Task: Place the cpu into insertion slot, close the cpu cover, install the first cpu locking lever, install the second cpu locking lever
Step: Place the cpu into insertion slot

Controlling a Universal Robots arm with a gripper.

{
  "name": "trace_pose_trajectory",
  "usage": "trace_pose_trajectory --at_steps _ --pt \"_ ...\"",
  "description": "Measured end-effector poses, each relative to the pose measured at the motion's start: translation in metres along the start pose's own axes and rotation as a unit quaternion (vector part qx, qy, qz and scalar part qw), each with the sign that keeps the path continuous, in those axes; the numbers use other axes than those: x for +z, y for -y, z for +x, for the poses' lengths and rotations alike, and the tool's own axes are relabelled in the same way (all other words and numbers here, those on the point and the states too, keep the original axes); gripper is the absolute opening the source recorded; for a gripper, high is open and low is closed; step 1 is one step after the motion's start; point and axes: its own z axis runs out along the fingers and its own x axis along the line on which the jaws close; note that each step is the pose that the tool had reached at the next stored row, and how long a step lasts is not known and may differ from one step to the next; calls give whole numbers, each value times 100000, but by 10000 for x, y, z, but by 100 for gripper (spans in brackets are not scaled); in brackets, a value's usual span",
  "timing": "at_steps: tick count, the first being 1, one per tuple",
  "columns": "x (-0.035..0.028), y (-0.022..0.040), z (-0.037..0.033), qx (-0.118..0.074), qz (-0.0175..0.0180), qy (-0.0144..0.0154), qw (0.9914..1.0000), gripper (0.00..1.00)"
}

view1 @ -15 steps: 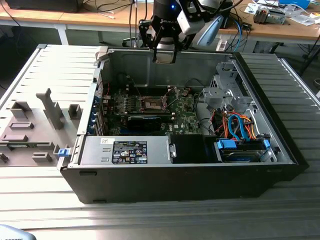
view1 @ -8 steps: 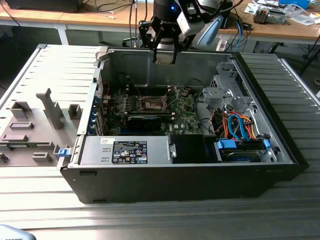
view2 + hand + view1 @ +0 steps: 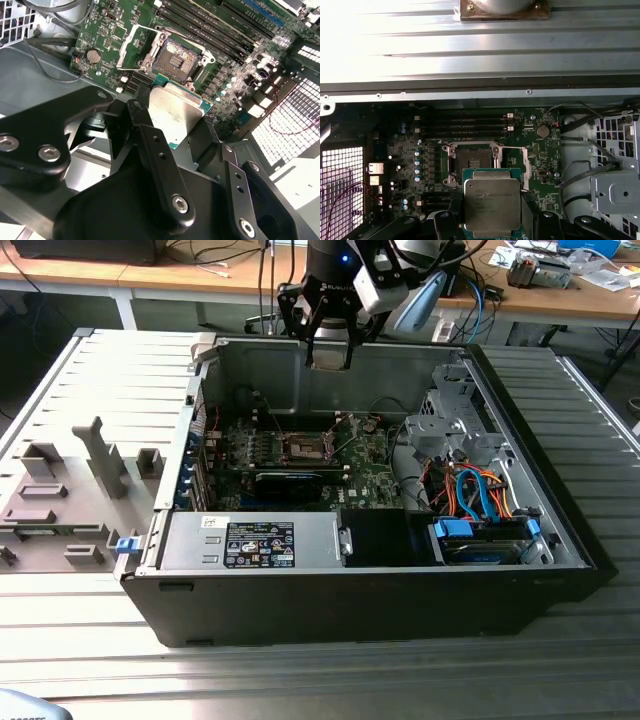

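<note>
Exterior view: the black robot gripper (image 3: pixel 330 360) hangs over the far wall of the open grey metal computer case (image 3: pixel 260 380). The square, dark-centred insertion slot (image 3: pixel 305 448) lies nearer, on the green motherboard (image 3: pixel 372 476).

Second wrist view: the black fingers (image 3: pixel 145 131) are clenched on the flat silvery-grey cpu (image 3: pixel 175 115), above the board. The silvery windowed cpu cover (image 3: pixel 123 50) is tipped open.

First wrist view: the cpu (image 3: pixel 491 207) sits just short of the slot (image 3: pixel 472 161).

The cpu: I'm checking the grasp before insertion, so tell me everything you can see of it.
The cpu is a flat square chip with a silvery-grey metal face bearing faint print, on a green base that shows as a thin border. The hand clamps it by two opposite edges. It hangs above the green motherboard, not yet in the open insertion slot, and touches nothing else.
</note>
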Motion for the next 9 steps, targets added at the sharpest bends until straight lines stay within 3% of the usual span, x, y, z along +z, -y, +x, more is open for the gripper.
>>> trace_pose_trajectory --at_steps 9 --pt "22 1 0 -1 2 0 100000 55"
